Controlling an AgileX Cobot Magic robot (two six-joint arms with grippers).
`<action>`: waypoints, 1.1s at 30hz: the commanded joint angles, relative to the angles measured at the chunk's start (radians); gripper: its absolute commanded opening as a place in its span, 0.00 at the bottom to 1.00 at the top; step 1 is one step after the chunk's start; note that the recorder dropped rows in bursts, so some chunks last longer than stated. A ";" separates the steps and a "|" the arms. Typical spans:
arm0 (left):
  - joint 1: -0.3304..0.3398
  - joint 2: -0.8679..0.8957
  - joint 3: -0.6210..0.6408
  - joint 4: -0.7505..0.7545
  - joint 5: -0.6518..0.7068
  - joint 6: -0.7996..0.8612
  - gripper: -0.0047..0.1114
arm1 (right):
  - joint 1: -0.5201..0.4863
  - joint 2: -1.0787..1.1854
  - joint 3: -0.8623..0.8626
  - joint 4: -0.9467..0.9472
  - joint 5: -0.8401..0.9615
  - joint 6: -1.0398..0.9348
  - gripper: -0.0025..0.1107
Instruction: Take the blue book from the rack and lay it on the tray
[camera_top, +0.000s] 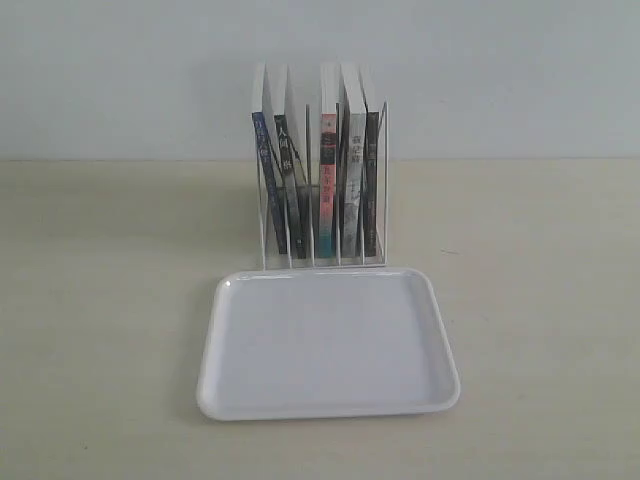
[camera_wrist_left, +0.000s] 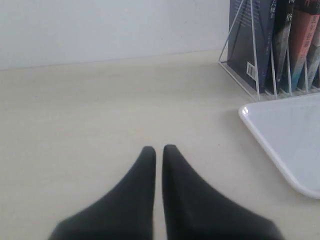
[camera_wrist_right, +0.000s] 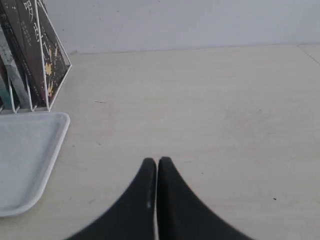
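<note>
The blue book (camera_top: 263, 165) stands upright in the leftmost slot of the white wire rack (camera_top: 322, 180), its narrow dark blue spine facing the exterior camera. In the left wrist view its deep blue cover (camera_wrist_left: 247, 37) shows behind the rack wires (camera_wrist_left: 254, 60). The white tray (camera_top: 328, 340) lies flat just in front of the rack, with nothing on it; a corner of the tray (camera_wrist_left: 290, 137) shows there too. My left gripper (camera_wrist_left: 159, 150) and right gripper (camera_wrist_right: 157, 161) are both shut on nothing, low over bare table, apart from the rack. Neither arm appears in the exterior view.
Other books fill the rack: a black-spined one (camera_top: 290, 180), a red-and-teal one (camera_top: 328, 175), a pale one (camera_top: 353, 180) and a dark one (camera_top: 372, 185). The beige table (camera_top: 100, 300) runs back to a plain wall (camera_top: 120, 80). The tray's rim (camera_wrist_right: 50, 155) lies well to the left of the right gripper.
</note>
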 joint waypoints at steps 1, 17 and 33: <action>0.000 -0.003 -0.003 0.001 -0.015 -0.007 0.08 | 0.002 -0.005 0.000 -0.006 -0.043 -0.010 0.02; 0.000 -0.003 -0.003 0.001 -0.015 -0.007 0.08 | 0.002 -0.005 0.000 -0.006 -0.169 0.000 0.02; 0.000 -0.003 -0.003 0.001 -0.015 -0.007 0.08 | 0.002 -0.005 -0.060 0.006 -0.699 -0.011 0.02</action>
